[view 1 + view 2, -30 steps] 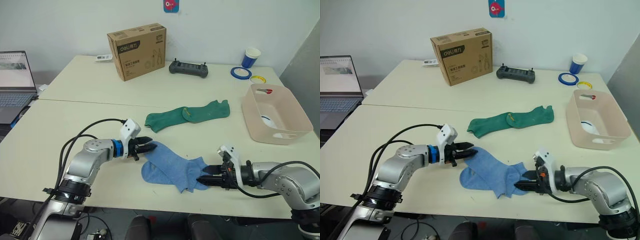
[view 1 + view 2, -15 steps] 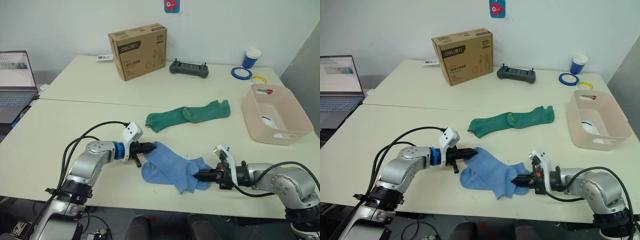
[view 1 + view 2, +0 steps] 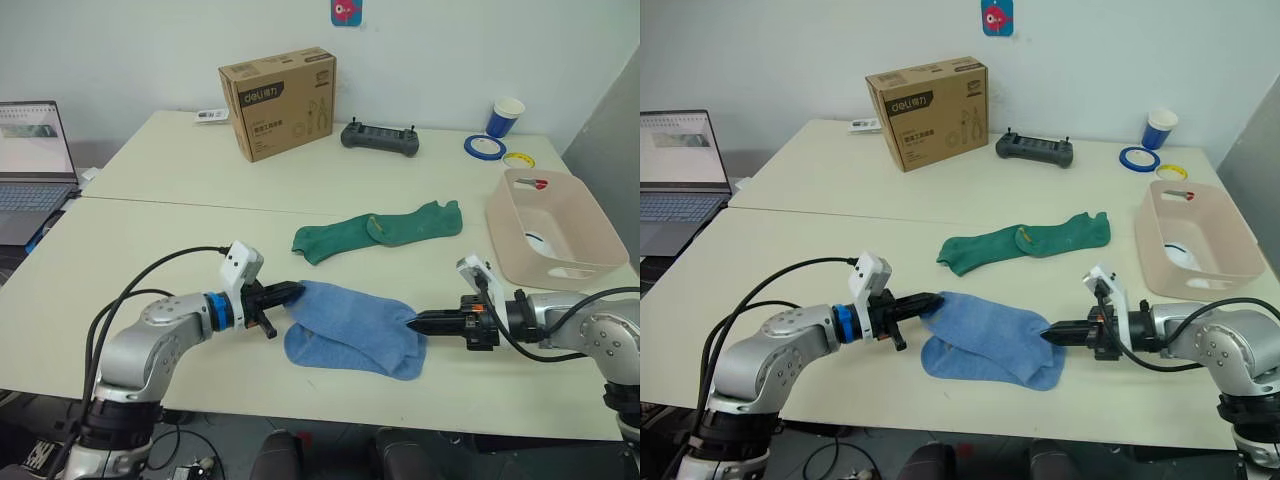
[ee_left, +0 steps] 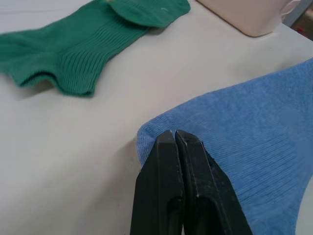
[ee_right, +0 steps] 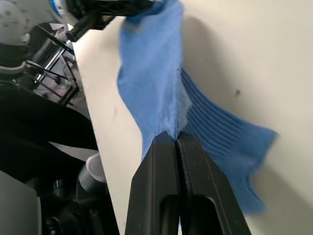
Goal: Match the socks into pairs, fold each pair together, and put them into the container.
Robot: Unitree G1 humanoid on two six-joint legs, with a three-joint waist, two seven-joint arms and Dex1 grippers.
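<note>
— Blue fabric near the front of the table (image 3: 150, 215): who has it?
— The left gripper (image 3: 296, 290) pinches one end of the light blue socks (image 3: 350, 335), the right gripper (image 3: 416, 322) is clamped on the other.
— And the rest?
— The dark green socks (image 3: 378, 229) lie behind them; the pink container (image 3: 552, 232) sits near the table's right edge.

blue sock (image 3: 352, 322) now pulled taut, arms drawn apart
</note>
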